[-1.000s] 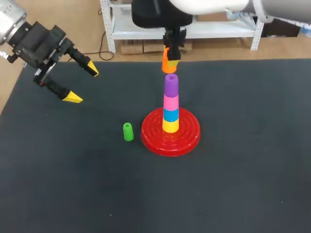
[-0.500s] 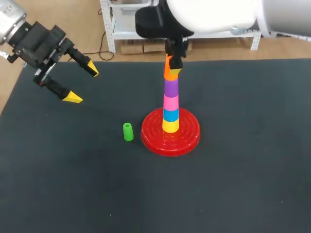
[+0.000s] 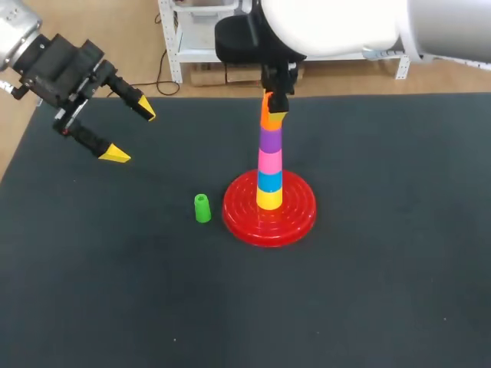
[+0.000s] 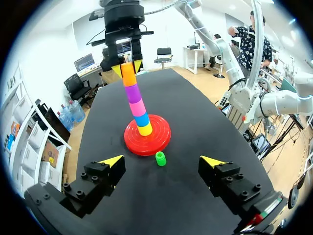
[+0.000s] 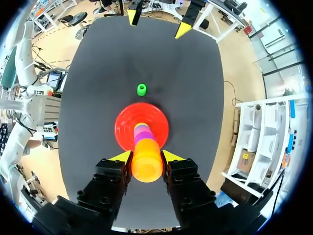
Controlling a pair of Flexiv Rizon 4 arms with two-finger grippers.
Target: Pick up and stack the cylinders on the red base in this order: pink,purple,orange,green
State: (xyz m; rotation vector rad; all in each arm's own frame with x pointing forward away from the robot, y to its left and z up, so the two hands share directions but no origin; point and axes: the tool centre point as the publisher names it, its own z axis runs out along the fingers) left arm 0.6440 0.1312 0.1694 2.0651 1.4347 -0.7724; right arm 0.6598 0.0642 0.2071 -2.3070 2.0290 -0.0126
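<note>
Clamping the orange plastic cylinder [image 5: 146, 164] from two sides, the right tool [image 5: 146, 155] hangs straight above the stack with its yellow tips pressed to the cylinder's flanks. The orange piece sits at the very top of the tower, its lower edge meeting the purple cylinder [image 3: 269, 139] (whether it is fully seated cannot be told). Under the purple one come the pink cylinder [image 3: 268, 162], a blue cylinder [image 3: 268, 181] and a yellow cylinder [image 3: 268, 199], all in one upright column at the centre of the round red ridged base [image 3: 238, 222]. The base rests near the middle of the dark grey bench [image 3: 383, 268]. A small green cylinder [image 3: 202, 208] stands upright on the bench just beside the base, on the left arm's side, apart from its rim. Well away, over the bench's far corner on its own side, the left tool [image 3: 130, 133] hangs released, fingers spread wide with nothing between them; in its wrist view the green piece and the tower lie ahead of it.
</note>
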